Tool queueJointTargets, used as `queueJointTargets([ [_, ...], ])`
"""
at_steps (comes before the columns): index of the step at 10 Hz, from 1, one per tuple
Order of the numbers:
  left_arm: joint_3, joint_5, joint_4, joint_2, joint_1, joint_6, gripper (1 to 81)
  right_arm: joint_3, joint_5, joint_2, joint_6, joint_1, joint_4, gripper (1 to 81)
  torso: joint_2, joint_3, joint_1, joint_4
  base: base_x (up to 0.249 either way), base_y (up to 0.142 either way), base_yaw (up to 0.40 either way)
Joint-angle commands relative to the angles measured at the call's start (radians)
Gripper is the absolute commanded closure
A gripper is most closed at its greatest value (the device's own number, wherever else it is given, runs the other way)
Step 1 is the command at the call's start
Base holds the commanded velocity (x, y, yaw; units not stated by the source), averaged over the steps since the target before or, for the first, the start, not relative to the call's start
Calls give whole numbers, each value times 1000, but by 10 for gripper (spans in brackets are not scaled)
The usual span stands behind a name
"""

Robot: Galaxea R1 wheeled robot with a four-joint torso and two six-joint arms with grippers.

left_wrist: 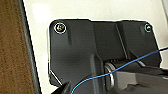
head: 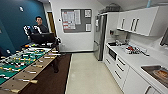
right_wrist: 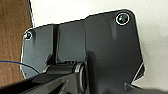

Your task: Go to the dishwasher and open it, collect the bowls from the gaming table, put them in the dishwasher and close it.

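Both hands' states we cannot tell. Driving between the gaming table (head: 22,65) and white cabinets (head: 120,70), we risk clipping protruding rod handles (head: 33,81).

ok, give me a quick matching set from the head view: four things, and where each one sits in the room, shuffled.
Things:
1. table-football table
2. refrigerator
3. notice board
4. sink

Places:
A. on the white back wall
B. along the left, on the brown carpet
C. set in the counter, near right
D. standing at the far end of the counter run

Pairs: 1-B, 2-D, 3-A, 4-C
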Motion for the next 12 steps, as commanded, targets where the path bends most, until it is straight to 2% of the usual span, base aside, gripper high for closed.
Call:
queueJointTargets([
  [1,-17,52,4,-12,-49,11,10,5,-52,12,3,40,-7,10,0,0,0,0,0,0,321],
  [12,-51,52,6,-11,-52,13,10,5,-57,12,2,43,-5,10,0,0,0,0,0,0,321],
])
